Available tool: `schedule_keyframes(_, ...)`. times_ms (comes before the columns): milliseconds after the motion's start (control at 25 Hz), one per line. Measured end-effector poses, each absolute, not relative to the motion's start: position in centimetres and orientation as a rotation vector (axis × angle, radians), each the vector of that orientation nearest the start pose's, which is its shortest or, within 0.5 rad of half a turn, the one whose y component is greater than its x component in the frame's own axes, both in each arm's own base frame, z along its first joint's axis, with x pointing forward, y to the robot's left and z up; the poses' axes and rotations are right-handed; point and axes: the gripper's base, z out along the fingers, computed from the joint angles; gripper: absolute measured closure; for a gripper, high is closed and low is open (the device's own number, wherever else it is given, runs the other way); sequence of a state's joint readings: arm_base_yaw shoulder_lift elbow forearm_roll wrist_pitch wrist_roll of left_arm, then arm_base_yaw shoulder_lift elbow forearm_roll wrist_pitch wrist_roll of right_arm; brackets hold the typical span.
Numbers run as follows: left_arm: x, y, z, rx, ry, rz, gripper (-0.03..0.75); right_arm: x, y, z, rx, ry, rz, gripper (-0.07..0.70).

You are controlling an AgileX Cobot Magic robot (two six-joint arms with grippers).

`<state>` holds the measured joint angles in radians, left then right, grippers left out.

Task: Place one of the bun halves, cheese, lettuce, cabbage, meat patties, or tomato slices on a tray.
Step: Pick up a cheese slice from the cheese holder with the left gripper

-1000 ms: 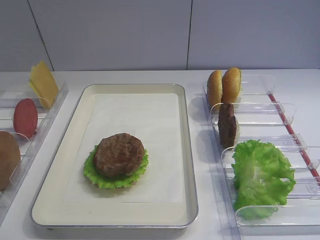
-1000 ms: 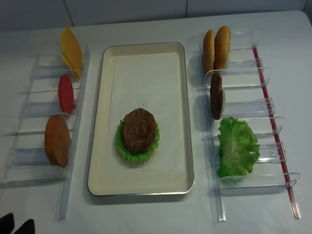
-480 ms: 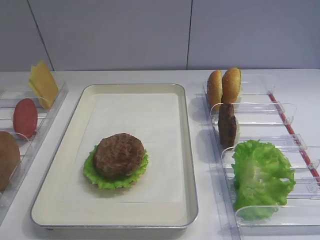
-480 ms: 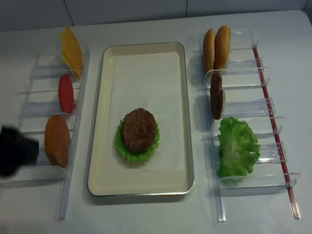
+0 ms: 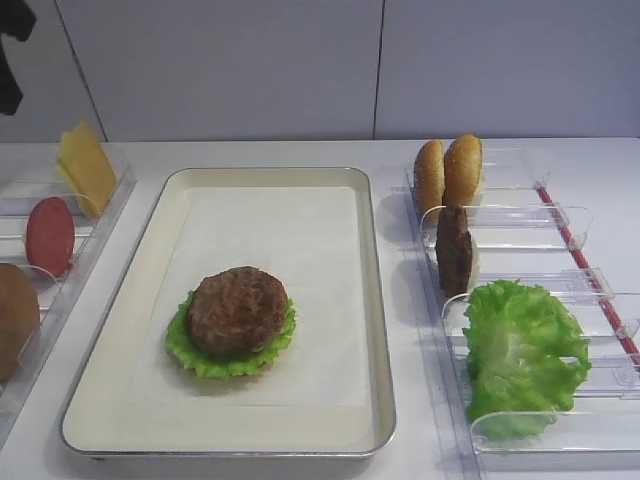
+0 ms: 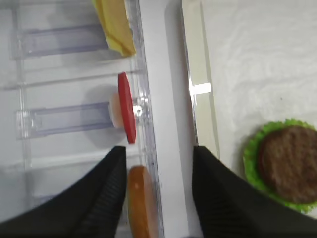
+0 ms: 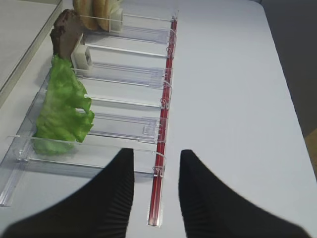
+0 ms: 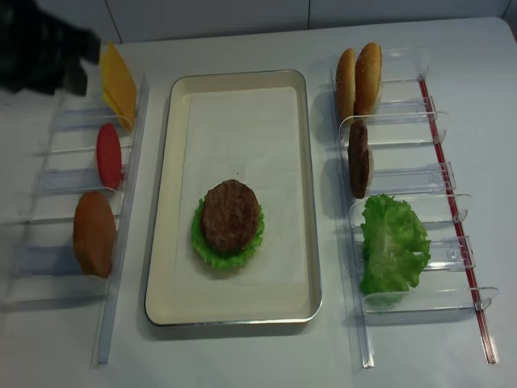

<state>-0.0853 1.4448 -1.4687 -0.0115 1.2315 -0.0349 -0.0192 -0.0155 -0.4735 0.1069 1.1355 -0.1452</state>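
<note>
Left fingers (image 6: 156, 198), spread and empty, hover over tomato slice (image 6: 126, 114); right fingers (image 7: 156, 191) seem half-open.

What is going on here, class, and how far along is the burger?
A two-armed robot is building a burger on the tray. So far a meat patty sits on lettuce on the tray's paper liner. The left gripper is open, holds nothing and hangs above the left rack, near the tomato slice and the cheese. The right gripper holds nothing, over the table by the right rack.
</note>
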Motion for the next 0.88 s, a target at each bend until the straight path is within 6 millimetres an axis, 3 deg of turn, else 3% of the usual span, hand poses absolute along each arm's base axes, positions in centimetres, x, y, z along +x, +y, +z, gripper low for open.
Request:
schedule_keyframes(200,34.5,-1.4,35.6,0.009,2.676,-0.071,0.422,-0.8,0.9,26.4,-0.143,2.120,0.033,0.439)
schedule_keyframes(400,38.1,-1.0,32.2,0.027,2.696,-0.079,0.422,-0.8,0.9,26.4,-0.143,2.120,0.033,0.469)
schedule_keyframes(560,40.0,-1.0,29.8,0.025,2.688,-0.088,0.422,-0.8,0.9,26.4,-0.143,2.120,0.033,0.470)
schedule_keyframes(880,41.9,-1.1,27.8,0.016,2.649,-0.091,0.422,-0.8,0.9,26.4,-0.141,2.120,0.034,0.472)
